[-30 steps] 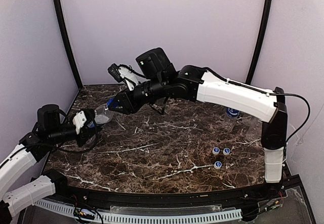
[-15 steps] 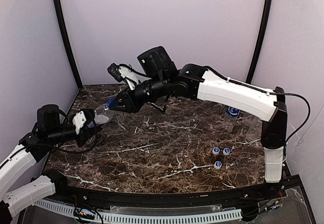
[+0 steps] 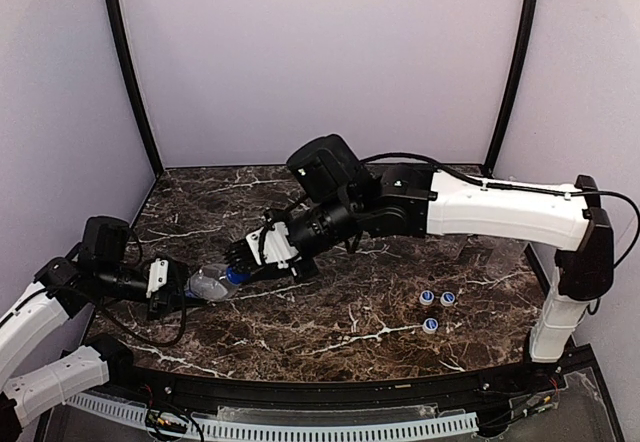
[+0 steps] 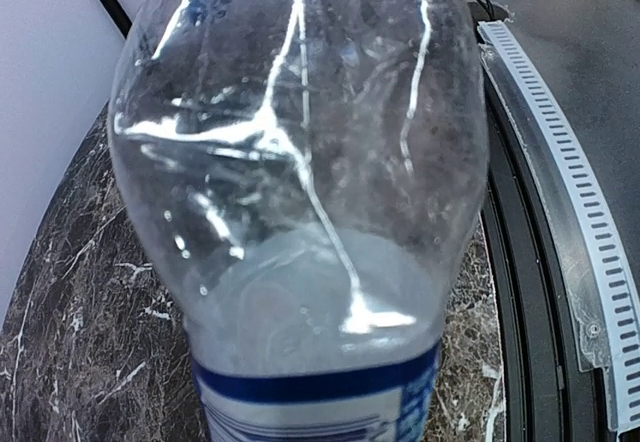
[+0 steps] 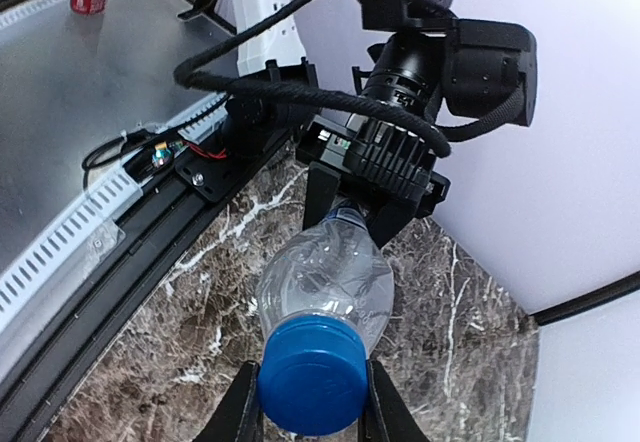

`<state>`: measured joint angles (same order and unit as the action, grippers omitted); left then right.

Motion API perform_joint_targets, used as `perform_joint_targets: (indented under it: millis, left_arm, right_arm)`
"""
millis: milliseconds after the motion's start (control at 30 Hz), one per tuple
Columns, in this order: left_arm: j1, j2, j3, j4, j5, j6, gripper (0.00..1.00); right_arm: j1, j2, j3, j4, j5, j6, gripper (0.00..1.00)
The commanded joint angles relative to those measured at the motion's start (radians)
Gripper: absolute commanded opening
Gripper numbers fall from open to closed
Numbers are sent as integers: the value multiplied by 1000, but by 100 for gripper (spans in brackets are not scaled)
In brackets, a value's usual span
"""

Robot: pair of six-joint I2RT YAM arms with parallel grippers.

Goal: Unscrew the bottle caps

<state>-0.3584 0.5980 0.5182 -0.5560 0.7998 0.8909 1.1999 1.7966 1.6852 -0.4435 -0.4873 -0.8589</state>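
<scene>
A small clear bottle (image 3: 205, 284) with a dark blue label (image 4: 320, 387) is held tilted, cap end higher, well above the marble table (image 3: 330, 342) at the near left. My left gripper (image 3: 172, 290) is shut on its labelled end; its black fingers (image 5: 322, 194) show clamped round that end in the right wrist view. The bottle's body (image 4: 300, 162) fills the left wrist view and hides that gripper's own fingers. The blue cap (image 5: 312, 377) is on the neck. My right gripper (image 5: 310, 402) is shut on this cap, one finger pressed against each side, and it meets the bottle from the right (image 3: 245, 267).
Three loose blue-and-white caps (image 3: 427, 298) (image 3: 447, 298) (image 3: 430, 325) lie on the table at the near right. A black rail with a slotted white strip (image 3: 330, 427) runs along the near edge. The purple side wall (image 3: 60, 112) stands close to the left arm.
Both arms have carried the bottle from the back left down toward the near left of the table. The right gripper has closed onto the cap.
</scene>
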Motion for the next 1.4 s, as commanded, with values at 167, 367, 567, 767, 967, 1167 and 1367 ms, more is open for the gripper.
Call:
perform_joint_targets:
  millis: [167,367,567,767,967,1167,1367]
  left_arm:
    - [30,-18,-11,-225,-52,212,25]
    - [30,-25,-22,-111,-24,47,24]
    - [30,-31,-32,33,-86,-115,24]
    - [30,-29,-77,291,-276,-284,24]
    - [29,-26,-84,376,-379,-302,24]
    - [30,-27,-87,371,-374,-299,24]
    - [30,-27,-90,373,-372,-296,24]
  right_arm:
    - [29,-116,-75,-132,255,-369,0]
    - [45,-127,-128,-7,271,-311,48]
    - [43,-113,-76,143,292,61,99]
    - [-24,7,127,151,195,707,94]
    - [-78,113,232,109,176,1135,79]
    - [-78,170,283,76,146,1198,75]
    - [-78,192,313,54,128,1190,46]
